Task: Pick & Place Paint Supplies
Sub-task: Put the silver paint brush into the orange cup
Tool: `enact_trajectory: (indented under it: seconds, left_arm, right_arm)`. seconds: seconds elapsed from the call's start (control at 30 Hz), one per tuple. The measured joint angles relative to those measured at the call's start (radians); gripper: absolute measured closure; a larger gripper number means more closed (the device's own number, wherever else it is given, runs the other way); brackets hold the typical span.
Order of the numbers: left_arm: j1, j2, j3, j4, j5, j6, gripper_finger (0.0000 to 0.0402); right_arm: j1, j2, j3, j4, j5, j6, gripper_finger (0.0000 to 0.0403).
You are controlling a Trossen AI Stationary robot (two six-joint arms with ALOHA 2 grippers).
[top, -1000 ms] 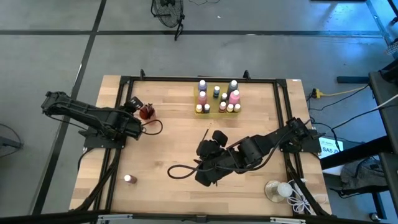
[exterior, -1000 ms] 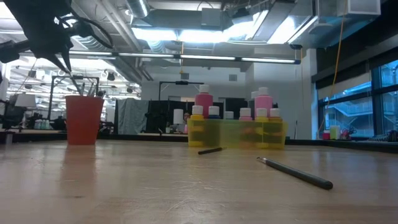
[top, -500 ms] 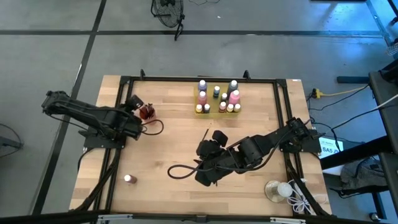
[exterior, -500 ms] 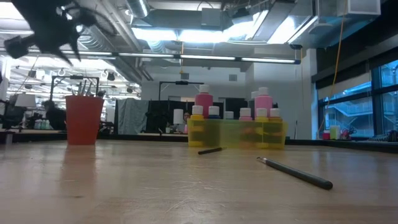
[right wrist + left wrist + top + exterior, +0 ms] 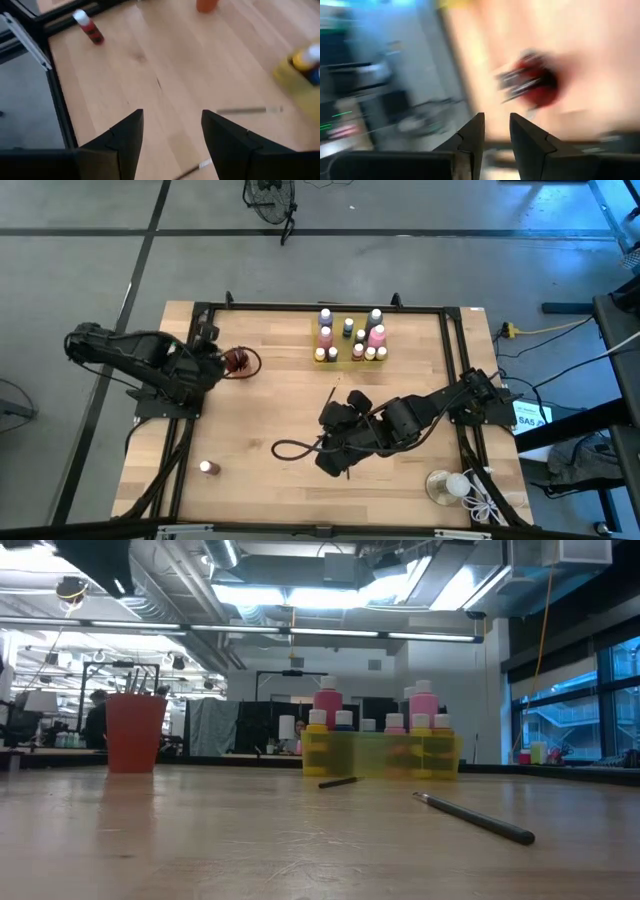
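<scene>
A red cup (image 5: pixel 237 361) holding several dark paintbrushes stands at the far left; it also shows in the low view (image 5: pixel 135 732). My left gripper (image 5: pixel 496 127) is just left of the cup (image 5: pixel 535 85) and above it, open by a narrow gap and empty. A yellow rack (image 5: pixel 350 348) of white-capped paint bottles stands at the far middle. One brush (image 5: pixel 330 397) lies flat on the table. A second brush (image 5: pixel 475 818) lies by my right arm. My right gripper (image 5: pixel 172 132) hovers open and empty over the table's middle (image 5: pixel 328 435).
A small red bottle with a white cap (image 5: pixel 207 467) stands alone at the near left. A clear round dish with a white ball and cord (image 5: pixel 447 485) sits at the near right corner. A black metal frame (image 5: pixel 190 380) runs around the tabletop. A dark cable (image 5: pixel 290 450) loops beside my right arm.
My left gripper has risen from just above the red cup, nearing the top of the low view. Its cable loop has swung toward the far edge with it. My right arm has kept still.
</scene>
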Motion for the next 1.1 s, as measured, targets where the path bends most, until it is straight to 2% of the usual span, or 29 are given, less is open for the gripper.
enact_trajectory:
  seconds: [0.13,0.27,0.33,0.43,0.6,0.67,0.8,0.97,1.1]
  left_arm:
    - [-0.003,-0.002,0.021,0.08,0.207,-0.098,0.0315]
    - [-0.026,-0.017,0.016,0.271,0.488,-0.187,0.0302]
    - [-0.049,-0.021,0.015,0.38,0.536,-0.181,0.0289]
    - [-0.099,-0.032,0.015,0.538,0.507,-0.188,0.0269]
    - [-0.15,-0.033,0.015,0.76,0.347,-0.281,0.0244]
    - [-0.164,-0.034,0.015,0.812,0.346,-0.322,0.0239]
    - [-0.19,-0.032,0.014,0.834,0.345,-0.408,0.0235]
    - [-0.261,-0.032,0.014,0.85,0.326,-0.504,0.0235]
    - [-0.348,-0.032,0.014,0.874,0.275,-0.642,0.0235]
  right_arm:
    - [-0.011,0.0,0.0,-0.101,-0.051,0.153,0.0199]
    - [-0.027,0.0,0.0,-0.252,-0.104,0.371,0.0199]
    - [-0.032,0.0,0.0,-0.302,-0.124,0.439,0.0199]
    - [-0.035,0.0,0.0,-0.318,-0.14,0.498,0.0199]
    - [-0.049,0.007,0.0,-0.318,-0.206,0.528,0.0199]
    - [-0.053,0.022,-0.003,-0.318,-0.247,0.527,0.0199]
    - [-0.062,0.046,-0.038,-0.314,-0.307,0.527,0.0199]
    - [-0.063,0.048,-0.092,-0.277,-0.319,0.535,0.0199]
    - [-0.058,0.047,-0.094,-0.258,-0.313,0.525,0.0199]
